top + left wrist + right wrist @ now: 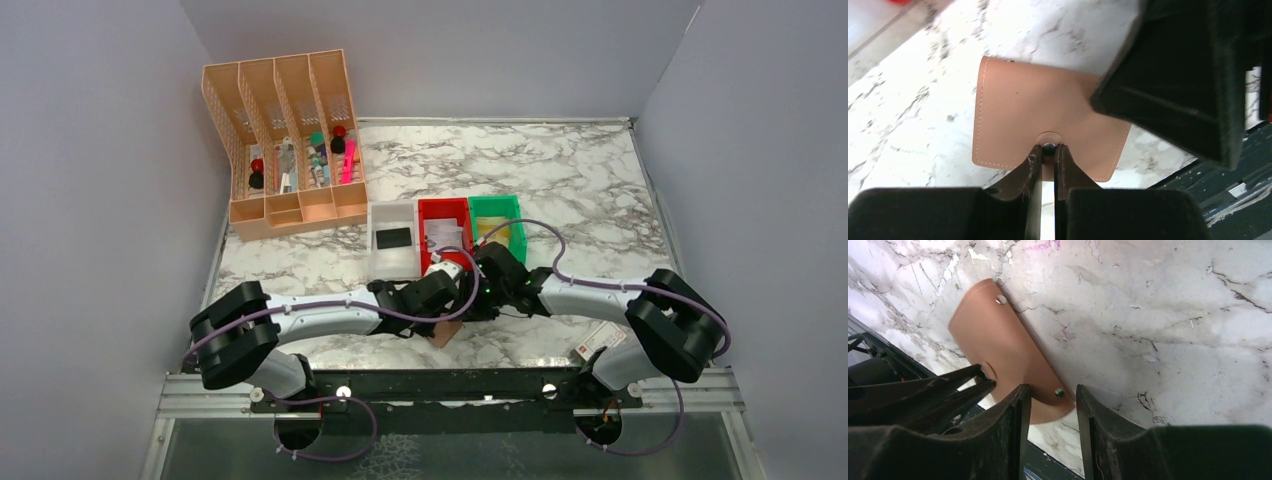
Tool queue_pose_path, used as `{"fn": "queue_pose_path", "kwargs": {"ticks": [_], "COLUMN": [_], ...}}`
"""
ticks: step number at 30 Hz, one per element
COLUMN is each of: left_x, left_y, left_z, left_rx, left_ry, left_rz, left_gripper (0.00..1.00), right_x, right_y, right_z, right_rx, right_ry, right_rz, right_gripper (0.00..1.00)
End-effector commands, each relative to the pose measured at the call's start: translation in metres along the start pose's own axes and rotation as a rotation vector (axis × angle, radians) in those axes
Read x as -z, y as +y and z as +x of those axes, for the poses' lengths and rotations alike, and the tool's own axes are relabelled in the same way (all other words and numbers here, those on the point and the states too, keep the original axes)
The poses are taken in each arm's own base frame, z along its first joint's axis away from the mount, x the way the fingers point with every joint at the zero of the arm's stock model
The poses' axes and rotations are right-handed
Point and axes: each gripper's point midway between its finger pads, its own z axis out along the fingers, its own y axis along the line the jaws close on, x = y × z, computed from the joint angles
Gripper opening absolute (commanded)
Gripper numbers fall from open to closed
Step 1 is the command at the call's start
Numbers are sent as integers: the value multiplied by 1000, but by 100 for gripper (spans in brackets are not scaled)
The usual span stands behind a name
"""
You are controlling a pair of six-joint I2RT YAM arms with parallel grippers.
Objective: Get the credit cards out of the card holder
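Note:
The brown card holder (1018, 105) lies closed on the marble table near the front edge. It is mostly hidden under the arms in the top view (443, 336). My left gripper (1049, 150) is shut on its near edge at the snap stud. My right gripper (1053, 395) is open, its fingers on either side of a wallet corner (993, 340) that carries a second stud. In the top view, the left gripper (450, 310) and right gripper (478, 303) meet over the wallet. No card shows in the wallet. A dark flat card (393, 238) lies in the white bin.
A white bin (380, 262), a red bin (443, 207) and a green bin (497, 205) stand just behind the grippers. The green bin holds something tan. A peach desk organiser (290, 150) with pens stands at the back left. The table's front edge and a black rail (1238, 165) are close by.

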Motion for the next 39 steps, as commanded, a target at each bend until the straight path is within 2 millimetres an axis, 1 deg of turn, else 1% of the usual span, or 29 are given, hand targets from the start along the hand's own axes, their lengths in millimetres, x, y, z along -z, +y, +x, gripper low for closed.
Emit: {"fn": "queue_pose_path", "kwargs": {"ticks": [1, 6, 10, 14, 18, 20, 22, 23, 26, 32, 37, 39], "left_x": [13, 24, 27, 26, 21, 19, 18, 18, 19, 22, 24, 26], "left_y": [22, 21, 16, 8, -2, -7, -12, -14, -20, -23, -25, -25], "left_z": [-6, -14, -17, -18, -18, -20, -23, -26, -31, -36, -42, -44], "left_rx": [81, 170, 223, 228, 184, 166, 156, 152, 139, 136, 149, 157], "left_ry": [-97, -180, -227, -236, -217, -211, -216, -225, -240, -262, -289, -301], "left_rz": [-86, -51, -1, 49, 94, 112, 131, 143, 170, 185, 201, 204], "left_gripper": [0, 0, 0, 0, 0, 0, 0, 0, 0, 0, 0, 0], "right_x": [-8, -11, -12, -7, 10, 20, 25, 25, 18, 4, -1, -2], "right_y": [-32, -35, -29, -18, 12, 30, 45, 49, 45, 15, -19, -26], "right_z": [18, 22, 23, 16, -1, -8, -9, -8, -4, 10, 13, 15], "right_rx": [-31, -38, -26, 38, 141, 191, 249, 276, 288, 308, 291, 289], "right_ry": [46, 60, 77, 64, 6, -21, -9, 7, 42, 117, 120, 126], "right_rz": [107, 101, 63, 27, -86, -162, -233, -249, -242, -132, 18, 52], "right_gripper": [43, 43, 42, 43, 47, 51, 54, 55, 57, 60, 53, 51]}}
